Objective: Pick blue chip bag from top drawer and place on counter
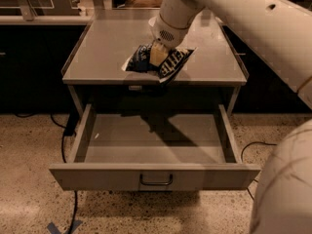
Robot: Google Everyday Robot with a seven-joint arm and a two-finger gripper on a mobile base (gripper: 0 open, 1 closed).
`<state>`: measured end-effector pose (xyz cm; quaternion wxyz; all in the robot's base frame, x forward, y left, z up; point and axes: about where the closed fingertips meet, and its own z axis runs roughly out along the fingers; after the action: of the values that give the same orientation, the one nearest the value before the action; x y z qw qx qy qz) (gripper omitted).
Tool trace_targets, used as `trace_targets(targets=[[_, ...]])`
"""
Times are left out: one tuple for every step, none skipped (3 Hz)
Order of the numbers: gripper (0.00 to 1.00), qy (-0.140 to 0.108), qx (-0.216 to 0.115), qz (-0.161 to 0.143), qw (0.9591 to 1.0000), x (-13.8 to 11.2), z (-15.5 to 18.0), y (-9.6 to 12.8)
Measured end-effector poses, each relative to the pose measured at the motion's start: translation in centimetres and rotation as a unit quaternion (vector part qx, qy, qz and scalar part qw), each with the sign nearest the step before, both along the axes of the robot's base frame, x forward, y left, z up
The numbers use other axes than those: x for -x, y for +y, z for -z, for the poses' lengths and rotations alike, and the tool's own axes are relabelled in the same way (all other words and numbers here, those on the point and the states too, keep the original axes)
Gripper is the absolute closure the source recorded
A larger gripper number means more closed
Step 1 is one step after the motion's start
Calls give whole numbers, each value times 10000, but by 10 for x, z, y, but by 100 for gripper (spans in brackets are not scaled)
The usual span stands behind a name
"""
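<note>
The blue chip bag is a crumpled dark blue foil bag with white lettering. My gripper is shut on it and holds it over the front edge of the counter, near the middle. The bag's lower corner hangs past the counter's front rim. The top drawer is pulled fully open below and holds nothing that I can see. My white arm comes down from the upper right.
The white bowl at the back of the counter is mostly hidden behind my arm. A pale ledge over dark cabinets runs behind. Black cables lie on the speckled floor left and right of the drawer.
</note>
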<state>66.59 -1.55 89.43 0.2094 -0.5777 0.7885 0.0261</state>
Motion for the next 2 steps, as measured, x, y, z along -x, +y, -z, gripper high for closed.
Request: trace_targets(targets=[[100, 29, -89, 112, 9999, -16, -2, -2], [100, 68, -195, 160, 9997, -25, 2, -9]])
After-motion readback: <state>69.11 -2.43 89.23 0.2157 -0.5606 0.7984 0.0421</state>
